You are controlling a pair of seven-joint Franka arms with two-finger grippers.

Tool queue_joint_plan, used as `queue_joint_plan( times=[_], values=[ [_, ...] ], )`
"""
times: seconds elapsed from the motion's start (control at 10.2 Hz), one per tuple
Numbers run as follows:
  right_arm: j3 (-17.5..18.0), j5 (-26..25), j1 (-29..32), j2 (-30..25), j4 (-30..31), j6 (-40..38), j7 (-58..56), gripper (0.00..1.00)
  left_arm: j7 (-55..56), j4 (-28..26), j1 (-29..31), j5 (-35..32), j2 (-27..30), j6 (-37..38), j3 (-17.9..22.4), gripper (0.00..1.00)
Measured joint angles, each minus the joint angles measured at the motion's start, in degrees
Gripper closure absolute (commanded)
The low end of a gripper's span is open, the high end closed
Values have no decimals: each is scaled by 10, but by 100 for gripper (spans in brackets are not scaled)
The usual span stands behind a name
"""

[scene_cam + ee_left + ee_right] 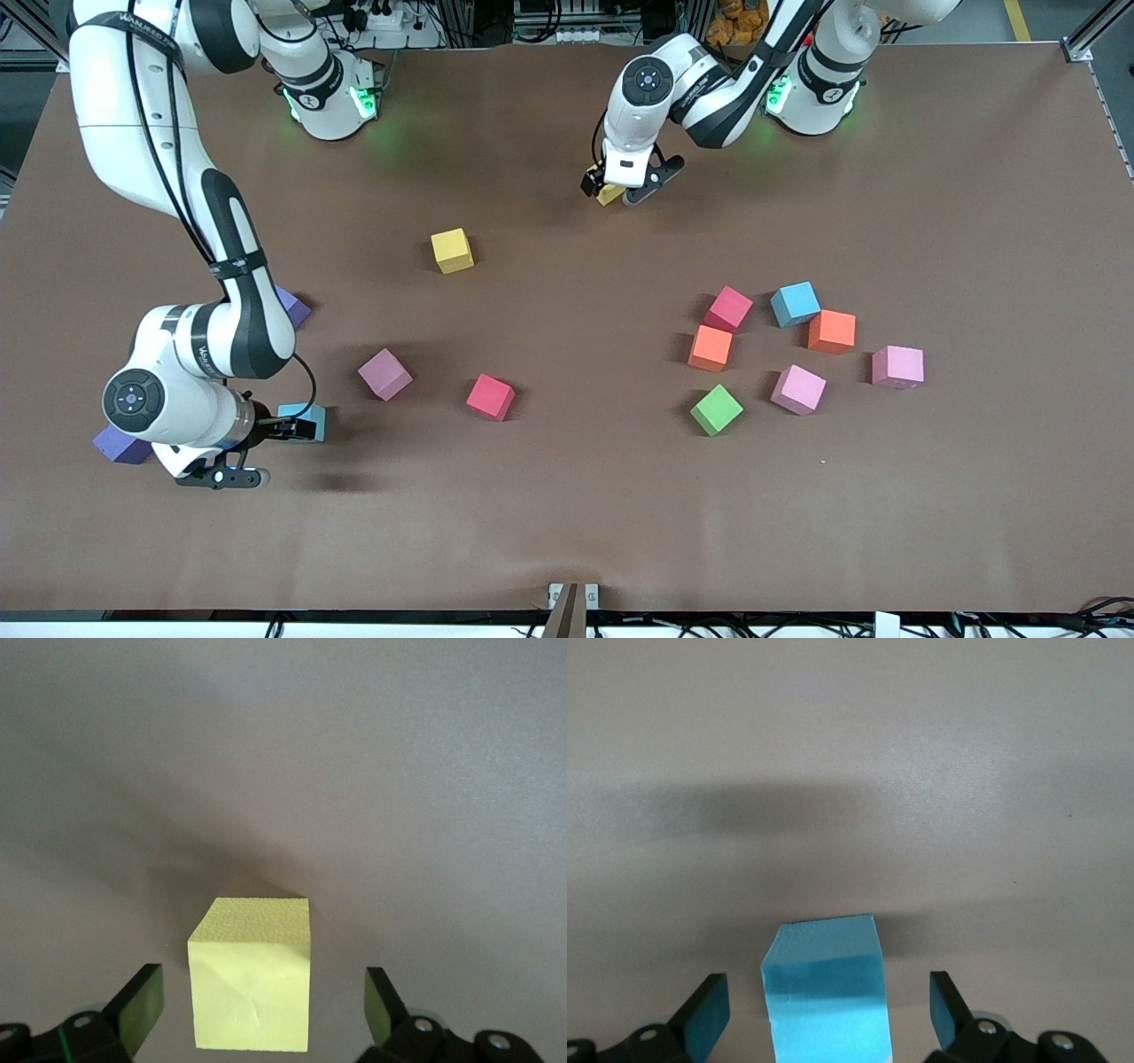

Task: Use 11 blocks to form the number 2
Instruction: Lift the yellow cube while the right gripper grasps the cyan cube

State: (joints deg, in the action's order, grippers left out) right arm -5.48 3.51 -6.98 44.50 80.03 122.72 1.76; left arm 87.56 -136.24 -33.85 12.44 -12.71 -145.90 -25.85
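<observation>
Blocks scattered on table (567, 496) | left gripper (264, 1010) spread astride yellow block (252, 979) | right gripper (830, 1010) spread astride blue block (827, 992)

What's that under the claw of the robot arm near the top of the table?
A yellow block sits on the table between the open fingers of the left gripper. From the front view the gripper covers most of it.

Brown table (567, 514), cables along edges
</observation>
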Motion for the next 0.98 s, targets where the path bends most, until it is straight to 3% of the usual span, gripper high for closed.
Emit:
queue_joint_plan(
  times=[0.98],
  values=[
    [-1, 1, -1, 20, 0, 2, -23, 0, 5, 7, -6, 0, -39, -9, -2, 0]
  ],
)
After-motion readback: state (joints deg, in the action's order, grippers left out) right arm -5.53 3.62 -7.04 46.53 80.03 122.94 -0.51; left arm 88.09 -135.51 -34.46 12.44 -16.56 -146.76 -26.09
